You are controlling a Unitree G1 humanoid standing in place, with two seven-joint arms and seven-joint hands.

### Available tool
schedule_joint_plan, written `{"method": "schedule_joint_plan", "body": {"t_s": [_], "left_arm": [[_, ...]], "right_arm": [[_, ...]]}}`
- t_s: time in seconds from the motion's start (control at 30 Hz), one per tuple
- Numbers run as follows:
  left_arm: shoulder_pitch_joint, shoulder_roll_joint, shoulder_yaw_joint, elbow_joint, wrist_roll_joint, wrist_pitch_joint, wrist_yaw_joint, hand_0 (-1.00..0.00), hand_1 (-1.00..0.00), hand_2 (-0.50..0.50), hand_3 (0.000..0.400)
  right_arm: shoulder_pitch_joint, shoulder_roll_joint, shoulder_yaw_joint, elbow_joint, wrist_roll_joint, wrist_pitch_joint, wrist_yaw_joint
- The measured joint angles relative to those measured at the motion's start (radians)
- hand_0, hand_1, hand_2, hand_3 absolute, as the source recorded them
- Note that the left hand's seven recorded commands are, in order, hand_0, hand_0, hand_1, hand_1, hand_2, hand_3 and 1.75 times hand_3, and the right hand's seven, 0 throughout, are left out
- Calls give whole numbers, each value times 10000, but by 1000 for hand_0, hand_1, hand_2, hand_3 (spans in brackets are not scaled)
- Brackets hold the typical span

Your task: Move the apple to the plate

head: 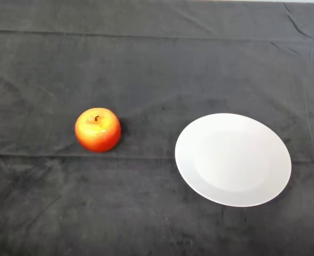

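Observation:
A red and orange apple (97, 129) with a short dark stem stands upright on the dark cloth, left of the middle. A round white plate (233, 159) lies on the cloth to the right of the apple, a hand's width apart from it. Nothing lies on the plate.
The dark cloth (146, 64) covers the whole table and has creases along the back and at the right edge.

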Motion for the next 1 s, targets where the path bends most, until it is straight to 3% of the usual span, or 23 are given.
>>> {"method": "schedule_joint_plan", "body": {"t_s": [0.6, 1.0], "left_arm": [[-7, -280, 2, -8, 447, 0, 167, 0, 0, 0, 0], [-200, -969, -923, -413, 1860, -50, 159, 0, 0, 0, 0]], "right_arm": [[0, 0, 0, 0, 0, 0, 0], [0, 0, 0, 0, 0, -1, 0]]}}
